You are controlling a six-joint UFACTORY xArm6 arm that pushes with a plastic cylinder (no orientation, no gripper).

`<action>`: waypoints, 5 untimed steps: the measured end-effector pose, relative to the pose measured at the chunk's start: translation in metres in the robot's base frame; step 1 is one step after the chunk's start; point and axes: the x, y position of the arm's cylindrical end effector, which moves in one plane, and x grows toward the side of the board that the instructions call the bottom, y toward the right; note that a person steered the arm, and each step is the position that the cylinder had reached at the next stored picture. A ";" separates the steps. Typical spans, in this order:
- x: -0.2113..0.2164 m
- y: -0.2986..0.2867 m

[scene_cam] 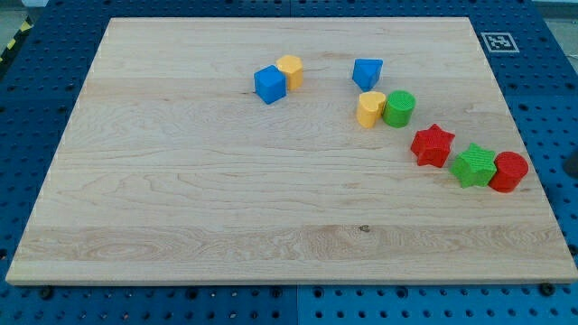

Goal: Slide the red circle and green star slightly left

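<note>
The red circle (509, 171) sits near the board's right edge, touching the green star (474, 165) on its left. A red star (432, 144) lies a little up and left of the green star. My tip does not show in the camera view; only a dark sliver at the view's right edge can be seen, too small to identify.
A green circle (399, 107) touches a yellow heart-like block (369, 109). A blue block (367, 72) lies above them. A blue cube (269, 84) touches a yellow block (290, 70) near the top middle. The wooden board (181, 199) has a tag (498, 41) at its top right.
</note>
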 end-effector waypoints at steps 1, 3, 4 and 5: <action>-0.024 -0.005; 0.011 -0.049; 0.022 -0.061; 0.015 -0.041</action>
